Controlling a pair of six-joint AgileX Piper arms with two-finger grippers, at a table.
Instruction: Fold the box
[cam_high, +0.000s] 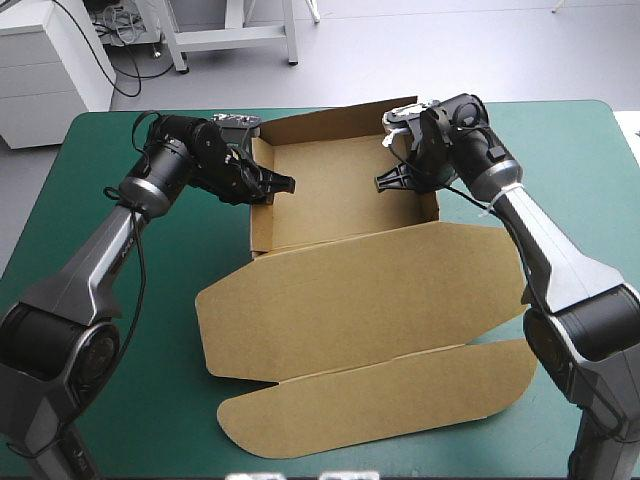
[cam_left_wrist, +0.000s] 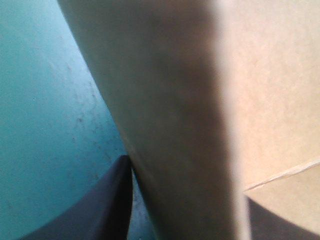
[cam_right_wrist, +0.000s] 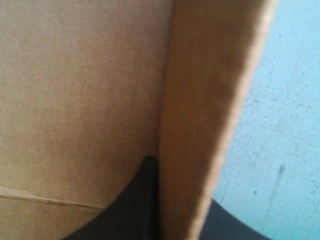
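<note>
Teal-green table (cam_high: 170, 420); grey floor (cam_high: 450, 50); white cabinet (cam_high: 50, 70) beyond.

Reaching forward with both arms, elbows bent, wrists turned inward toward each other. Pinching with the left gripper (cam_high: 276, 186) on the left wall of the box (cam_high: 340, 200), black fingers (cam_left_wrist: 102, 207) partly closed, one on each side. Pinching likewise with the right gripper (cam_high: 393, 181) on the right wall.

The high view looks forward and down from above and behind the robot, taking in most of the teal-green cover (cam_high: 90, 230) and the box (cam_high: 340, 190). Each wrist view sits hard against a box wall, the left wall (cam_left_wrist: 170, 125) and the right wall (cam_right_wrist: 205, 115), both shared with the high view
</note>
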